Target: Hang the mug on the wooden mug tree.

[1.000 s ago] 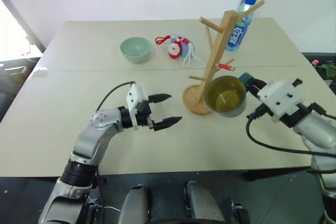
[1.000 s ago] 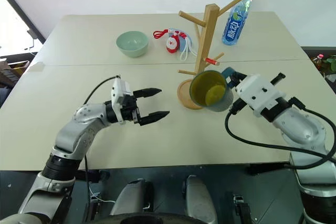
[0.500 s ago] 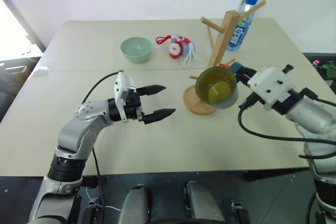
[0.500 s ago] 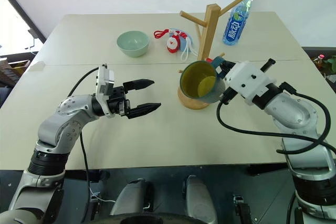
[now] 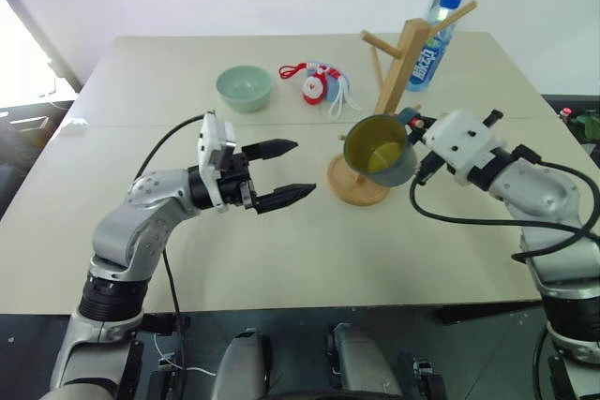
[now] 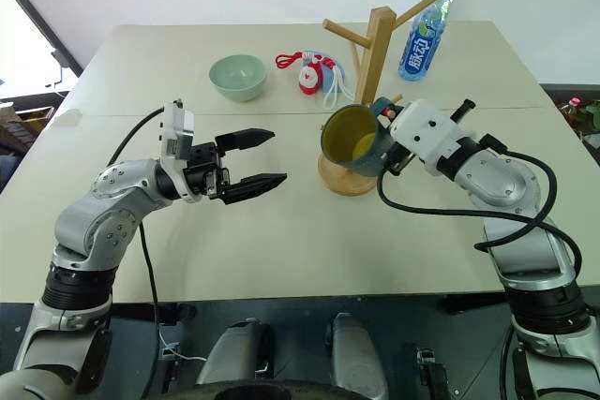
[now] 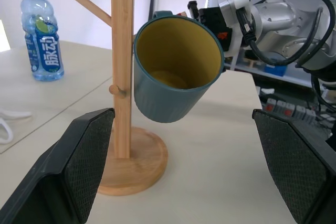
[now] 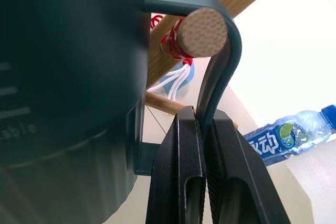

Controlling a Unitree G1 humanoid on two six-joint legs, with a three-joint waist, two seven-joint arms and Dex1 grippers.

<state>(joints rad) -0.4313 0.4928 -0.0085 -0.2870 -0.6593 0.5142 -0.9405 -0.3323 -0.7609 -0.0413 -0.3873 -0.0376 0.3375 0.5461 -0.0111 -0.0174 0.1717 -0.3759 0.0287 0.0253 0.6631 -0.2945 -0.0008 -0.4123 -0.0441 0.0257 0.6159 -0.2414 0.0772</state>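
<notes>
The blue-grey mug [image 5: 377, 150] with a yellow inside hangs in the air, tipped on its side with its mouth toward my left arm. My right gripper [image 8: 202, 145] is shut on the mug's loop handle [image 8: 220, 72]. The mug is right against the wooden mug tree [image 5: 394, 72], in front of its pole and above its round base [image 5: 356, 189]. In the right wrist view the end of the red-wrapped peg [image 8: 202, 32] shows through the handle's loop. My left gripper [image 5: 302, 168] stands open above the table, left of the tree, pointing at the mug with nothing between its fingers.
A pale green bowl [image 5: 244, 87] and a small red-and-white item with white cords [image 5: 319, 83] lie at the back of the table. A blue-labelled plastic bottle [image 5: 433, 44] stands behind the tree. The beige table [image 5: 281, 250] has bare room in front of the arms.
My right gripper has carried the mug left and forward, up against the tree, so the handle now sits at the red-wrapped peg. My left gripper has risen a little and stays open.
</notes>
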